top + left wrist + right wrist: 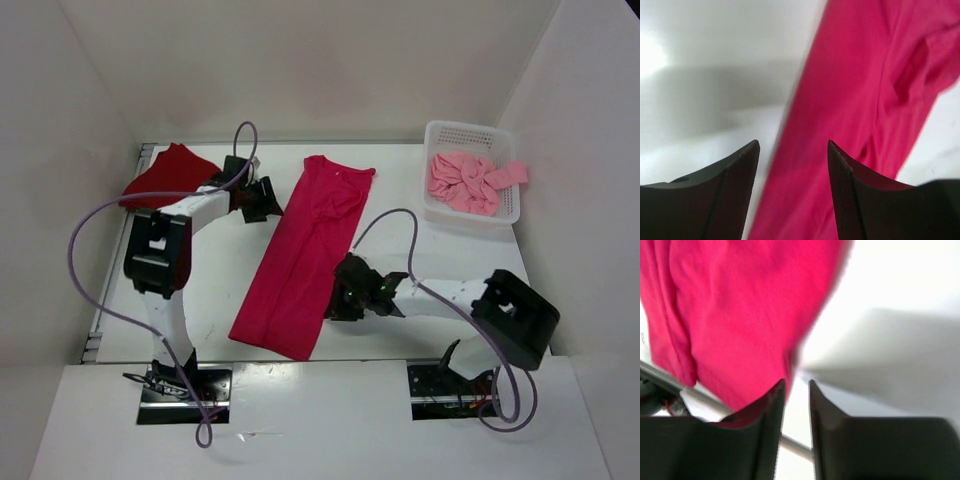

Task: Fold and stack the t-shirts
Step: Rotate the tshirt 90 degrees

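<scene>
The crimson-pink t-shirt (305, 250) lies folded into a long strip down the middle of the table. My left gripper (270, 198) is at the strip's upper left edge. In the left wrist view it (793, 145) is open, with the shirt (865, 100) under and between the jaws, not gripped. My right gripper (335, 298) is at the strip's lower right edge. In the right wrist view it (796, 385) has a narrow gap with bare table in it, and the shirt's edge (740, 315) lies just left of it. The dark red t-shirt (165, 175) lies at the back left. The salmon pink t-shirt (465, 180) is crumpled in the basket.
The white perforated basket (470, 215) stands at the back right, with a pink sleeve hanging over its right rim. White walls enclose the table on three sides. The left arm's purple cable (85, 250) loops over the left side.
</scene>
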